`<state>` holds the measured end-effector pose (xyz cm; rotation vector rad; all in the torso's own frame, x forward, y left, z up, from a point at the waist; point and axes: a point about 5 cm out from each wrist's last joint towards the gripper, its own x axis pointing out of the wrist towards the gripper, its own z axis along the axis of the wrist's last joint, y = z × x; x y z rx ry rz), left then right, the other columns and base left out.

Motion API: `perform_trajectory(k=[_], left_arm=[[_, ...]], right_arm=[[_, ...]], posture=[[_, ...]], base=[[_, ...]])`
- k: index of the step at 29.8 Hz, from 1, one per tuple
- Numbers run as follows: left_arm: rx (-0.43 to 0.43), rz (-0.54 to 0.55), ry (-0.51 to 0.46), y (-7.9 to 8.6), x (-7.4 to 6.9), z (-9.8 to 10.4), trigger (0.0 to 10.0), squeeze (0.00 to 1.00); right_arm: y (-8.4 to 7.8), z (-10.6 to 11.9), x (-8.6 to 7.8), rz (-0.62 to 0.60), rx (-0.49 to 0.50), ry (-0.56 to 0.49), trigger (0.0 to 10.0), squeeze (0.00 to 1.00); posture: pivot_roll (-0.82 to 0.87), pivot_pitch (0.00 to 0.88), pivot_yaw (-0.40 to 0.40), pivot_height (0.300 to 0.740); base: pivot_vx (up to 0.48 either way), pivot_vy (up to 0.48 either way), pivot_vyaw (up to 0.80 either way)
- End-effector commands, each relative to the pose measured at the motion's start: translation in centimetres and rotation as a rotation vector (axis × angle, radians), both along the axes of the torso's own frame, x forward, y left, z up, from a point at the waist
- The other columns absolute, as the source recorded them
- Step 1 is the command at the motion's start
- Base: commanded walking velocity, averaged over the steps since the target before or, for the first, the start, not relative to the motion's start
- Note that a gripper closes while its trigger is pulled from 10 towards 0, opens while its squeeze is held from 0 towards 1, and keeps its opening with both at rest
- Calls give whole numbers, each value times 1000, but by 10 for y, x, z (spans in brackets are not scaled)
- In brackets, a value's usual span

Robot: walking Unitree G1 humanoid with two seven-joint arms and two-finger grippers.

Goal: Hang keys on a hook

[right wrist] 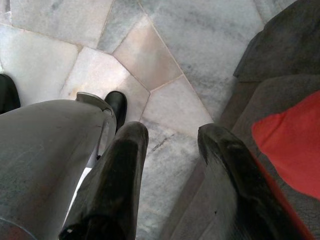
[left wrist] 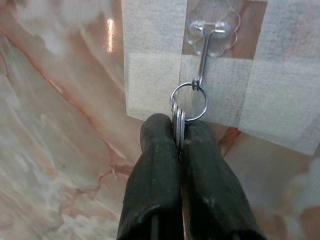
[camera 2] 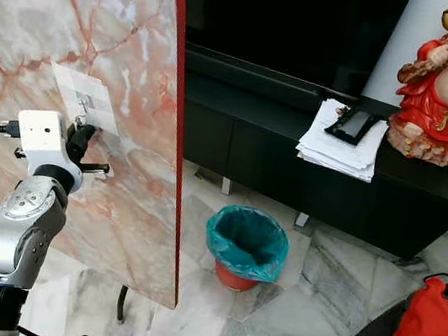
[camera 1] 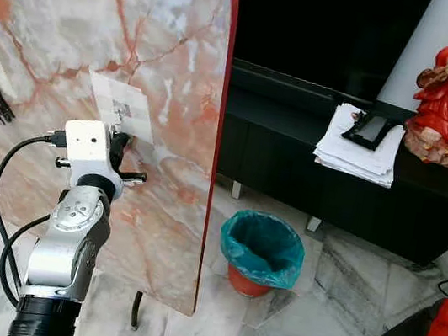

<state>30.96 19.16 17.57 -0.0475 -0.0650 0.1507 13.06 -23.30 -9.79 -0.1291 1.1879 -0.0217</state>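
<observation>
The left gripper (left wrist: pixel 179 150) has its fingers (left wrist: pixel 155 170) pinched flat on the keys (left wrist: pixel 178 125), so the key ring (left wrist: pixel 188 102) stands free and already loops the clear hook (left wrist: pixel 202 55) taped to the upright marble board (camera 1: pixel 77 17). The right gripper (right wrist: pixel 170 170) hangs idle over the floor (right wrist: pixel 200 40), fingers spread.

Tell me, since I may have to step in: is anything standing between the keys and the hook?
Nothing visible. The left gripper holds the keys with its jaws shut, and the key ring already sits around the lower end of the clear hook taped to the marble board.
</observation>
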Motion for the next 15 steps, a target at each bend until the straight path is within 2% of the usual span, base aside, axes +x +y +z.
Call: perform_trajectory(k=[1, 2, 6, 7, 13, 15], left_arm=[[31, -21, 5, -3, 3, 3, 10000, 0], [29, -19, 20, -3, 3, 1, 10000, 588], [27, -16, 31, -2, 2, -2, 10000, 651], [29, -18, 33, -2, 2, -2, 10000, 1000], [33, -17, 43, -1, 1, -5, 10000, 1000], [39, -20, 58, 2, -4, -6, 10000, 1000]], right_arm=[[0, 0, 1, -9, 4, -4, 10000, 0], [0, 0, 1, -8, 3, -3, 10000, 0], [-1, 0, 1, -9, 3, -3, 10000, 0], [-1, 0, 1, -9, 3, -4, 10000, 0], [0, 0, 1, -9, 3, -4, 10000, 0], [0, 0, 1, -8, 3, -3, 10000, 0]], posture=[[-84, 17, -6, 740], [-84, 16, -5, 740], [-84, 17, -6, 740], [-85, 17, -6, 740], [-85, 16, -6, 740], [-86, 16, -5, 740]], base=[[0, 0, 0], [0, 0, 0], [0, 0, 0], [0, 0, 0], [0, 0, 0], [0, 0, 0]])
